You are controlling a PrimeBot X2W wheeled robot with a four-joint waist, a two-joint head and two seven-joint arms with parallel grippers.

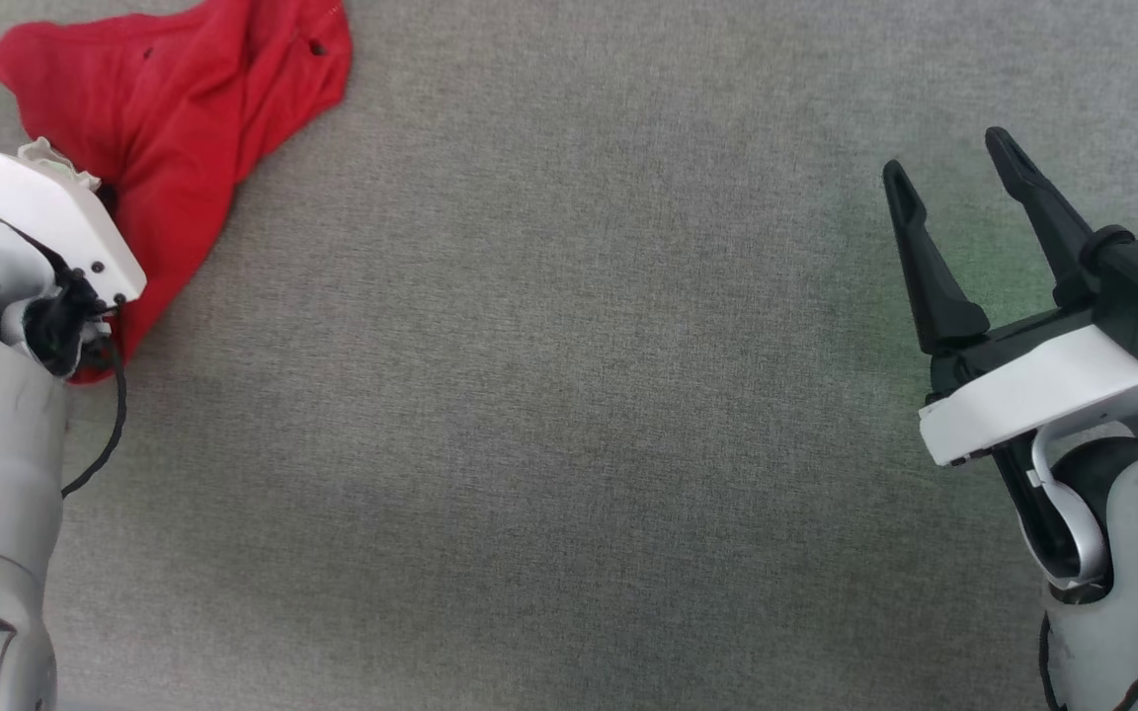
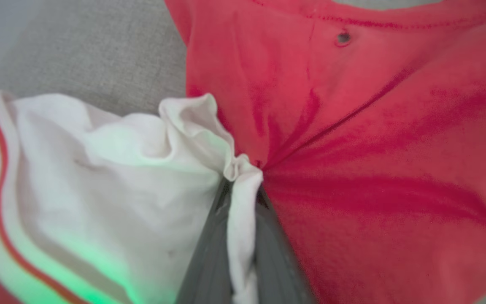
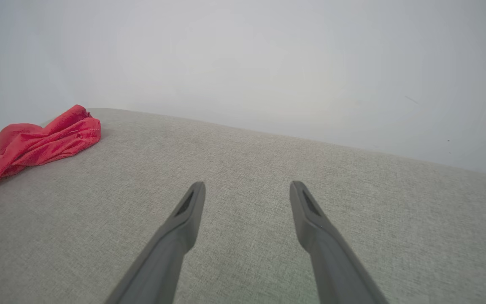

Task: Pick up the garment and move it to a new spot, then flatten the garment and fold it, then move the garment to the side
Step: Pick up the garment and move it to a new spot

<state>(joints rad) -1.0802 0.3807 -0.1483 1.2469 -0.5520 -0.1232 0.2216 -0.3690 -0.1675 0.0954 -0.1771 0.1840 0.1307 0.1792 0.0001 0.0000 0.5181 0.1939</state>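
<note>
Left claw (image 2: 243, 192) pinches crumpled garment (image 2: 373, 169)

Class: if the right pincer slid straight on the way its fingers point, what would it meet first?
Probably nothing: the right pincer points out across the grey surface, and the garment lies well to one side. Depth is unclear.

surface: grey fabric (image 1: 569, 395) | on it: crumpled red garment (image 1: 184, 99), upper left

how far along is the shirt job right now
Early. Done: the left pincer is shut on a white fold of the garment. In hand: the pickup; it lies bunched on the grey surface. Left: moving, flattening, folding, setting aside. The right pincer hangs open.
</note>
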